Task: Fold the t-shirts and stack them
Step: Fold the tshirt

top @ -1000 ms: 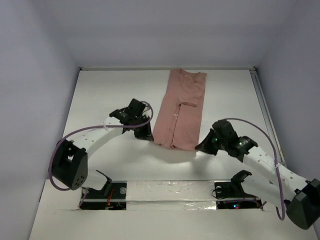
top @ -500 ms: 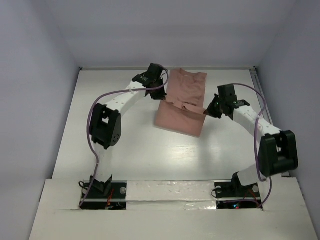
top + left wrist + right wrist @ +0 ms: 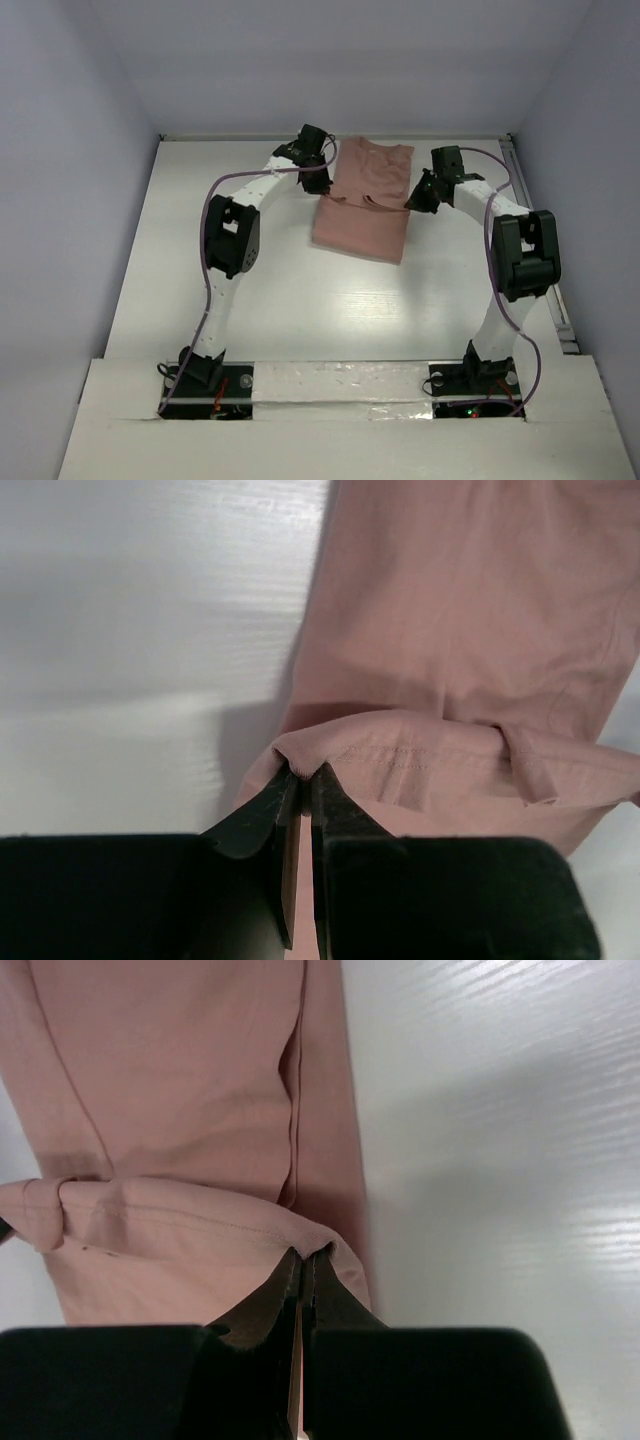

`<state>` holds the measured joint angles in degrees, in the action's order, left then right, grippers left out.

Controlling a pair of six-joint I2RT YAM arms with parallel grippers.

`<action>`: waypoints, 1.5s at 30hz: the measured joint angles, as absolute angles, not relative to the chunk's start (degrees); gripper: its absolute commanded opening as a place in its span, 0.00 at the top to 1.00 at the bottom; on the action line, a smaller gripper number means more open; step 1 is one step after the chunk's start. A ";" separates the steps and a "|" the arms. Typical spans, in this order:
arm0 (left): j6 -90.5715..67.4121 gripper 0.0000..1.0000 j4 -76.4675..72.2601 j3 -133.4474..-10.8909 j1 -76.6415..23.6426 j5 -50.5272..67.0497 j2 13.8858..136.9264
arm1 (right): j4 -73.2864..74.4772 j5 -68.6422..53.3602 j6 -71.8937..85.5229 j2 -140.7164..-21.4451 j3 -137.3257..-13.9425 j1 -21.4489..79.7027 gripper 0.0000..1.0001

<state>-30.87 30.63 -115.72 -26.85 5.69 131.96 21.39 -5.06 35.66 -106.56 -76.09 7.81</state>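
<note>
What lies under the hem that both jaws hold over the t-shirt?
The t-shirt itself: its far half lies flat on the white table. Beneath the hem, where the cloth doubles over, the lower layer and any print there are covered.

One pink t-shirt (image 3: 362, 225), one table (image 3: 230, 300), two grippers, left gripper (image 3: 322, 188), right gripper (image 3: 411, 200)

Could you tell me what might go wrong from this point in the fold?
1. Both pairs of jaws pinch only a thin corner of the t-shirt at its hem, so a corner might slip free before it is laid down.
2. In the top view the folded edge slants across the table, so the fold may land crooked.
3. A loose flap hangs from the hem and could bunch underneath.
</note>
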 measured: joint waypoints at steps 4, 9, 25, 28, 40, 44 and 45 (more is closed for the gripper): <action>-30.87 1.00 29.30 -120.29 -26.50 6.63 136.14 | 21.34 -5.17 35.29 -109.27 -77.47 6.96 1.00; -30.94 0.95 27.64 -122.41 -26.50 7.60 138.41 | 21.47 -5.21 35.14 -110.76 -78.22 6.02 0.94; -32.88 0.84 16.75 -95.94 -26.17 7.22 117.86 | 21.23 -10.04 32.93 -104.25 -78.96 8.93 1.00; -33.12 0.87 11.35 -87.13 -28.97 9.93 110.72 | 20.01 -11.07 32.86 -104.51 -78.46 13.72 1.00; -32.86 0.93 -1.28 -70.81 -27.86 15.29 114.65 | 13.15 -12.25 35.86 -100.20 -55.92 17.74 1.00; -34.46 0.93 -4.89 -59.86 -28.53 15.70 107.37 | 10.72 -12.53 36.77 -94.26 -48.01 17.76 1.00; -34.96 0.93 -5.63 -57.08 -28.84 15.79 105.47 | 10.20 -12.60 37.04 -92.82 -46.26 17.76 1.00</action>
